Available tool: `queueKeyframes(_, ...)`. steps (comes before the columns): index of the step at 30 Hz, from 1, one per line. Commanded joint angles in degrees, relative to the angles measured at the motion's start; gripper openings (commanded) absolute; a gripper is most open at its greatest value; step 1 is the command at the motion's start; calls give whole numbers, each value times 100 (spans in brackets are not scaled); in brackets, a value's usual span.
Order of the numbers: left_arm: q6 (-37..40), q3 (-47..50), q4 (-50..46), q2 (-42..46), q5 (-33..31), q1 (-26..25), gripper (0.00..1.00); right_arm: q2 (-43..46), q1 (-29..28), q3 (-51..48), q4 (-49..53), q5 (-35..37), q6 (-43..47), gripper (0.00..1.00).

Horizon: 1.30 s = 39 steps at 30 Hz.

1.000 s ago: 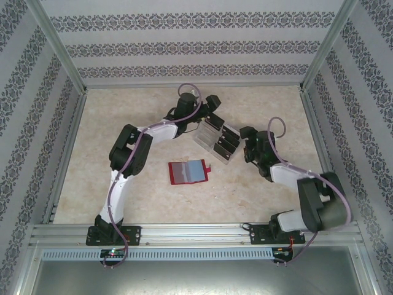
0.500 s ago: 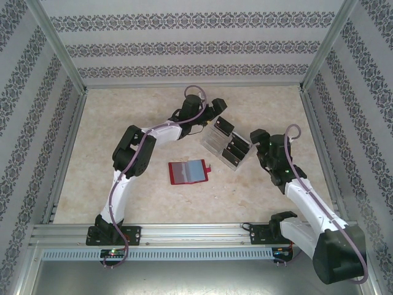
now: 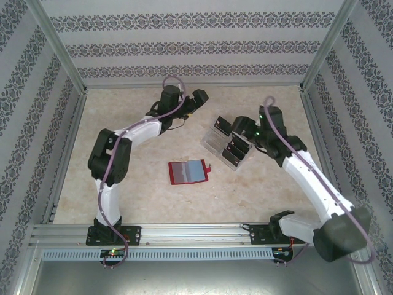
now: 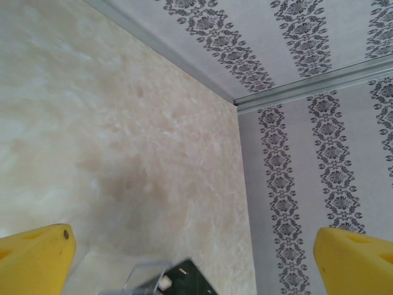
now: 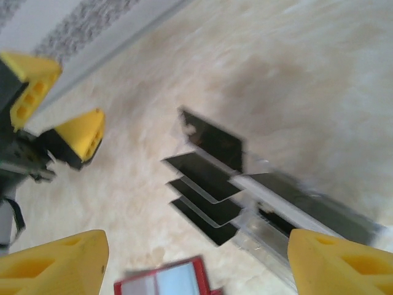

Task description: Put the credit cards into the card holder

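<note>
The credit cards (image 3: 229, 148) stand on edge in the slots of a clear rack (image 3: 212, 143) at the middle of the desk (image 3: 147, 198), just right of centre. The rack's long axis appears to run on a diagonal from far-left to near-right. The right claw (image 3: 238, 128) hangs at the rack's far-right edge, right beside the cards. It is released and grasps nothing: in its wrist view the yellow fingers (image 5: 56, 263) sit wide apart, and the black cards lie ahead of them and slightly to the right, with thin top edges pointing up toward the camera. The left claw (image 3: 199, 98) is also released and empty. It sits well apart from the rack on the far-left side, and only a corner of the rack and one card peeks in at the bottom of its view. The right arm is plainly the nearer one for a pick, and I judge it needs its jaws turned to close across a card's thin faces, not along its length. The card holder (image 3: 188, 173) lies open and flat near-left of the rack, apart from it, with its snap tab pointing right. A lifted card would therefore travel toward the near-left to reach the greyish pockets.
</note>
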<state>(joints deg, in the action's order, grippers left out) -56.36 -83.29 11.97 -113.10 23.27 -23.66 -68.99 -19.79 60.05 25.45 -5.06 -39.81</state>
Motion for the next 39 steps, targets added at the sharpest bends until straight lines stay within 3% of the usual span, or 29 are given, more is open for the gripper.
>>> queueKeyframes(1,943,326,-1526,760,-161,67,100,-725,-553,736,979,-92,1287,71)
queueKeyframes(8,1951,1734,-2981,2399,-1081,77,100,-2312,-1327,2210,1999,613,2550,43)
queueKeyframes(14,1936,3123,-3231,3635,-1623,159,100,-3499,-1631,3150,2745,1307,3297,29)
queueKeyframes(20,1564,3966,-2886,4139,-1547,427,100,-4362,-1931,3732,3074,1803,3618,27)
queueKeyframes(39,1467,4094,-2568,3950,-1296,455,100,-5379,-1898,4138,3197,2238,3763,28)
